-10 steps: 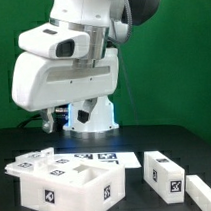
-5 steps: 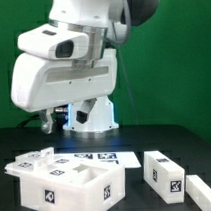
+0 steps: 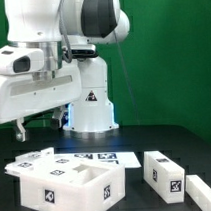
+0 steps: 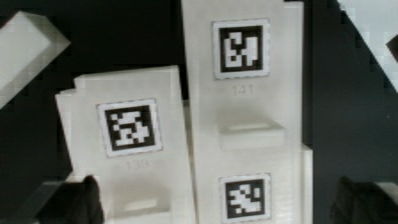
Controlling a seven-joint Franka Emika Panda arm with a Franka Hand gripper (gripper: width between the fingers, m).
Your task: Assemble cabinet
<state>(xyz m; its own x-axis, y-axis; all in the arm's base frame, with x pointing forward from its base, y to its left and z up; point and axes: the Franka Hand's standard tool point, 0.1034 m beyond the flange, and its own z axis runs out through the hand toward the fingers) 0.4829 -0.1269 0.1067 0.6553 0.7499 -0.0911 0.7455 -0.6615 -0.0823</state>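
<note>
The gripper [image 4: 217, 204] is opened wide, but not fully, and nothing is held in it. Its two dark fingertips [image 4: 73, 198] are seen far apart in the wrist view, one on each side. Below them, a short panel [image 4: 121, 150] and a long panel [image 4: 249, 110] of the cabinet are laid flat, side by side and touching. One black-and-white tag is stuck on the short panel, and two are stuck on the long one.

In the exterior view, the white robot arm [image 3: 76, 55] is seen at the far side of the black table [image 3: 145, 139], and its hand is held up high on the exterior view's left. The cabinet box [image 3: 66, 184] is set at the near side, on the exterior view's left. The marker board [image 3: 93, 154] is laid flat just behind it. A first white block [image 3: 164, 172] is set on the exterior view's right, apart from the box. A second white block [image 3: 206, 193] is set nearer and further right, close by the first.
</note>
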